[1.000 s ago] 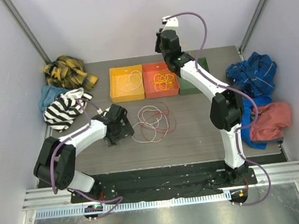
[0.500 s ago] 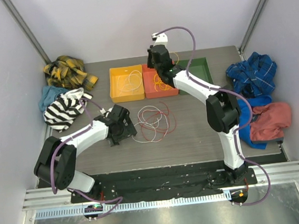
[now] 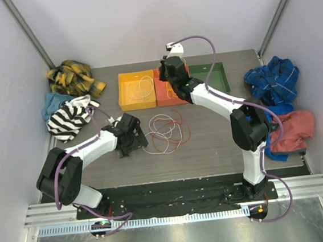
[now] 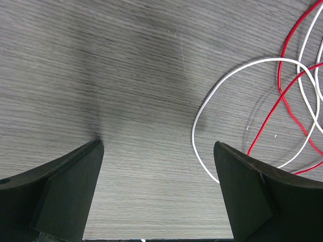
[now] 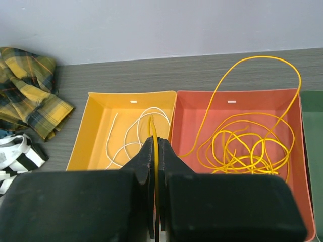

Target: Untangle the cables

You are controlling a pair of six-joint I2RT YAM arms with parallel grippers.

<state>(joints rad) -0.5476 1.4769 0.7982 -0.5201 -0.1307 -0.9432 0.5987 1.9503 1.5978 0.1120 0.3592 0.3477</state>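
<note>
Two pairs of fingers work at one surface. The right fingers are pressed together on a thin strand of the yellow cable. They hang above the seam between the yellow tray and the red tray, at the far middle. The rest of that cable lies in the red tray as a dense knot of small loops, with one tall arc rising over the tray's far wall. The left fingers stand wide apart over bare wood grain, holding nothing. A white loop of the red and white tangle passes just beside their right finger.

That tangle lies loose at the middle of the surface, its thin red and white loops crossing one another. The separate strands cannot be counted. One white cable rests in open curves in the yellow tray.

Three trays stand in a row at the far edge: yellow, red, then the green tray on the right. Three cloths lie at the left: a plaid cloth, a teal cloth and a striped cloth. At the right edge are a blue cloth and a salmon cloth.
</note>
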